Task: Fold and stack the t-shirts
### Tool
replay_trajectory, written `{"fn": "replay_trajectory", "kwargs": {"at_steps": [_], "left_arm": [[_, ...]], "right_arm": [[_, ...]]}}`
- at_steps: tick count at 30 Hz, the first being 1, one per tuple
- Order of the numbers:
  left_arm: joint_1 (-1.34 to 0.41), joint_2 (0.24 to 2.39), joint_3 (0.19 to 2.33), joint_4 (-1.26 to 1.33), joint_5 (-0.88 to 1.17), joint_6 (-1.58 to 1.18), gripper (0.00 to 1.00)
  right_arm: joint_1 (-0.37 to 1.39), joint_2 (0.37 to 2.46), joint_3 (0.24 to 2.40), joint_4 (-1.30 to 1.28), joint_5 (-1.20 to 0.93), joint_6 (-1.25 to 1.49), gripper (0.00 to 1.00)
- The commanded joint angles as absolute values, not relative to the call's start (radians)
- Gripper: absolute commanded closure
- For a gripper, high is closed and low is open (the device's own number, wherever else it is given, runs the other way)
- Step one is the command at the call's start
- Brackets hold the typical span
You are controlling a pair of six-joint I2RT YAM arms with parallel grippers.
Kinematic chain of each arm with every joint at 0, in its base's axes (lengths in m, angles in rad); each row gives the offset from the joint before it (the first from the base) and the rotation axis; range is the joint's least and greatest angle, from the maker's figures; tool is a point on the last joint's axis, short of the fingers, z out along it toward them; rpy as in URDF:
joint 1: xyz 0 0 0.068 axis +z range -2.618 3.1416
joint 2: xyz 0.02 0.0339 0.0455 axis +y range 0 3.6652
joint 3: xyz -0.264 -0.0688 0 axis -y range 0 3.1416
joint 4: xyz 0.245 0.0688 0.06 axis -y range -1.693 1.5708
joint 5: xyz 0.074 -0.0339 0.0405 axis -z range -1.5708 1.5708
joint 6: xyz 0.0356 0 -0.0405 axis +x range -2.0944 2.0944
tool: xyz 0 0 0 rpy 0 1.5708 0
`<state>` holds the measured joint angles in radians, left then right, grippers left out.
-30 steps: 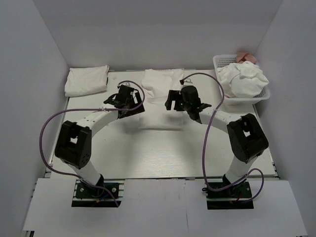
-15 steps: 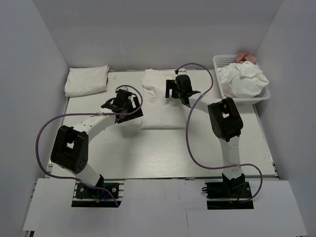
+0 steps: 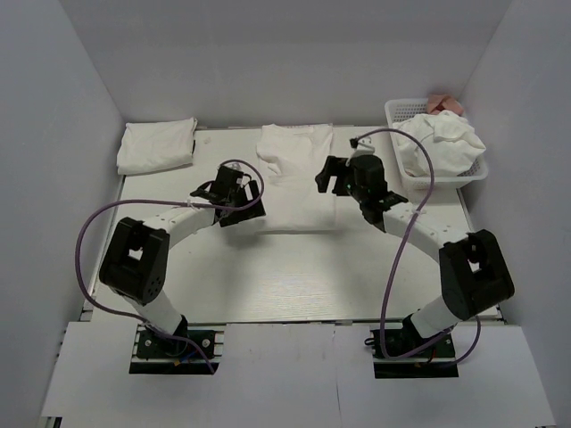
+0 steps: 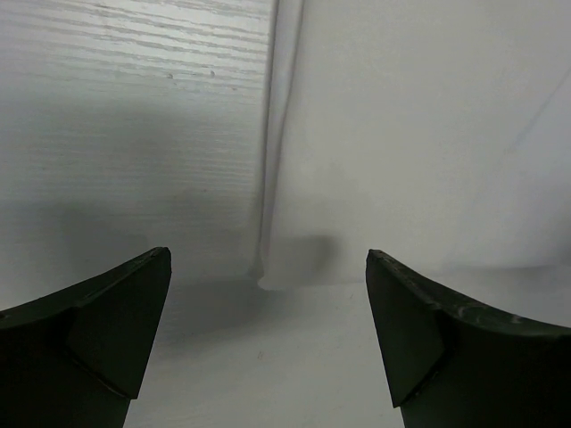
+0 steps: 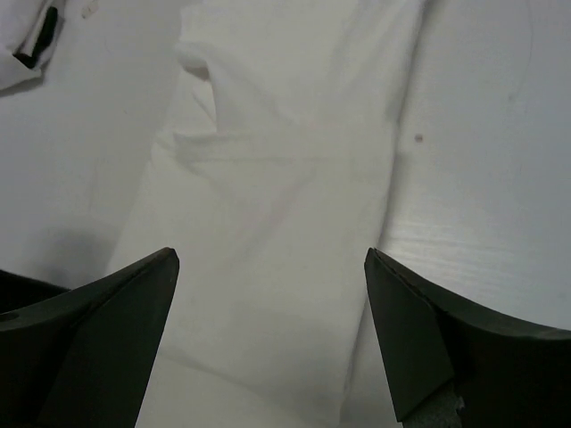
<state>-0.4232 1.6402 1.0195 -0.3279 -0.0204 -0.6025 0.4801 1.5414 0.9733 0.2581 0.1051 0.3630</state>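
Near edge, 6 o'clock: both arm bases. Left tool [image 3: 243, 203] sits low at the 7 o'clock corner of the part-folded soft white cotton t-shirt [image 3: 294, 183], jaws wide apart, nothing in them. The left wrist view shows that cloth corner right between the fingers [image 4: 107, 330], lying flat on the white wood-grain table [image 3: 294, 276]. Right tool [image 3: 325, 178] is over the shirt's 3 o'clock edge, jaws also spread, empty. Its wrist view looks down on a long turned-in panel with a sleeve crease.

The shirt lies mid-table, collar end toward 12 o'clock, hem toward 6. The sides look turned in, so it's a narrow rectangle.

Far side: neatly folded white t-shirt [image 3: 157, 144] at 10 o'clock. White plastic mesh basket [image 3: 446, 181] at 2 o'clock holds a crumpled heap of white shirts [image 3: 442, 141]. Something pinkish [image 3: 443, 102] sits behind it, can't tell what.

Handling, my read: light, limp, thin cloth with no stiffness. It would sag and come unfolded if lifted at one point. Not fragile, probably slides a bit on the smooth table. Best to pinch all layers at the two hem corners, one tool each, then carry the hem toward the collar.
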Motion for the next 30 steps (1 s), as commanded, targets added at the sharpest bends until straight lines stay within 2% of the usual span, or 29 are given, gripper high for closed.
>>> {"fn": "replay_trajectory", "kwargs": {"at_steps": [1, 5, 7, 12, 14, 17, 20, 21, 22, 23, 24, 25, 26, 28, 29, 30], "left_arm": [[-0.430, 1.676, 1.014, -0.276, 0.051, -0.597, 0.00], [-0.430, 1.695, 0.993, -0.249, 0.087, -0.597, 0.23], [-0.430, 1.684, 0.936, -0.206, 0.087, -0.607, 0.28], [-0.430, 1.698, 0.902, -0.176, 0.114, -0.618, 0.54], [-0.440, 1.707, 0.878, -0.143, 0.136, -0.618, 0.59], [-0.440, 1.707, 0.856, -0.115, 0.166, -0.627, 0.60], [-0.440, 1.717, 0.856, -0.106, 0.176, -0.627, 0.72], [-0.440, 1.717, 0.856, -0.106, 0.176, -0.627, 0.77], [-0.440, 1.717, 0.856, -0.095, 0.186, -0.627, 0.90], [-0.440, 1.717, 0.856, -0.095, 0.186, -0.627, 0.98], [-0.440, 1.717, 0.856, -0.095, 0.186, -0.637, 1.00], [-0.440, 1.717, 0.856, -0.095, 0.186, -0.637, 1.00], [-0.440, 1.717, 0.856, -0.095, 0.173, -0.637, 1.00], [-0.440, 1.717, 0.856, -0.095, 0.173, -0.637, 1.00], [-0.440, 1.717, 0.856, -0.095, 0.173, -0.637, 1.00], [-0.440, 1.717, 0.856, -0.095, 0.173, -0.637, 1.00]], "right_arm": [[0.479, 1.513, 0.871, 0.233, 0.075, 0.477, 0.10], [0.480, 1.486, 0.801, 0.198, 0.069, 0.523, 0.10], [0.477, 1.476, 0.782, 0.187, 0.075, 0.528, 0.10], [0.483, 1.499, 0.709, 0.202, 0.026, 0.558, 0.10], [0.482, 1.515, 0.693, 0.210, 0.025, 0.578, 0.10], [0.483, 1.540, 0.695, 0.199, 0.011, 0.584, 0.10], [0.480, 1.558, 0.687, 0.193, 0.011, 0.606, 0.10], [0.483, 1.563, 0.686, 0.190, 0.011, 0.615, 0.12], [0.483, 1.569, 0.681, 0.187, 0.008, 0.621, 0.12], [0.483, 1.572, 0.678, 0.193, -0.026, 0.618, 0.18], [0.483, 1.581, 0.680, 0.196, -0.034, 0.606, 0.21], [0.483, 1.588, 0.678, 0.198, -0.038, 0.607, 0.23], [0.480, 1.592, 0.673, 0.218, -0.037, 0.603, 0.29], [0.474, 1.612, 0.675, 0.230, -0.017, 0.603, 0.36], [0.479, 1.627, 0.683, 0.232, -0.014, 0.598, 0.44], [0.480, 1.628, 0.687, 0.233, -0.008, 0.600, 0.46]]}}
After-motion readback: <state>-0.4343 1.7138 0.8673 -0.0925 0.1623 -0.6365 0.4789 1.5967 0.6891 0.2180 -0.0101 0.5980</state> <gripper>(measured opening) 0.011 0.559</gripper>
